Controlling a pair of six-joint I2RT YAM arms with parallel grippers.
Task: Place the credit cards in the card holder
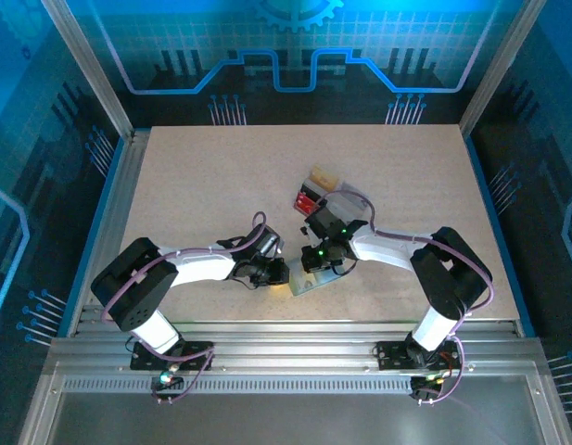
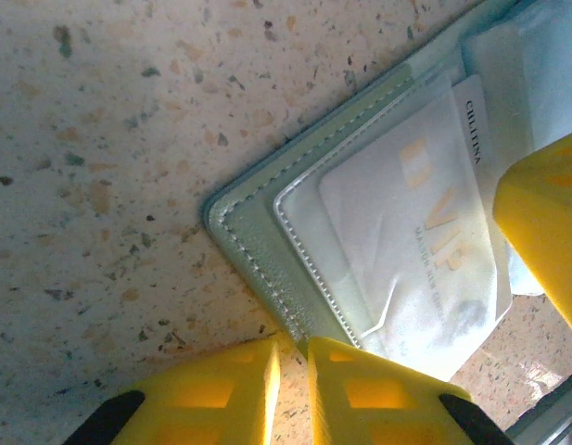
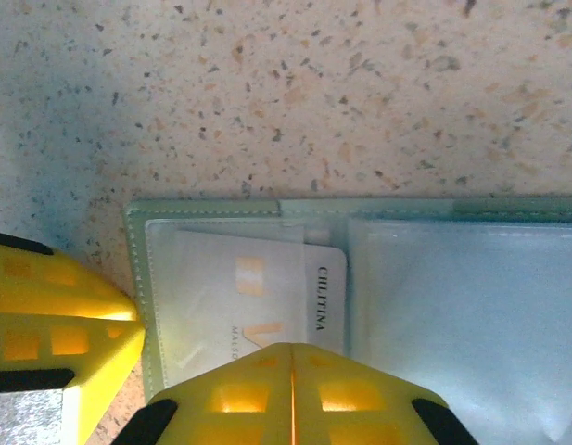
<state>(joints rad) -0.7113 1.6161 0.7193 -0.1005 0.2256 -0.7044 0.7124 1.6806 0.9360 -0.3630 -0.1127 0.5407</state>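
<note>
While the nearly closed left tool [image 2: 290, 360], its grip unclear, seems to steady the card holder [image 2: 253, 250], the closed right tool [image 3: 293, 354] must slide the white card [image 3: 324, 278] fully home.

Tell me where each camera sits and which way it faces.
Top external: above and behind the arm bases, looking down at the table; both arms show, left gripper and right gripper at the card holder.
Left wrist: on the left arm, looking down at the card holder's corner; its own gripper at the bottom.
Right wrist: on the right arm, looking down at the card holder's edge; its own gripper shut at the bottom.
Shared: both wrist views see the pale card in the clear pocket.
</note>
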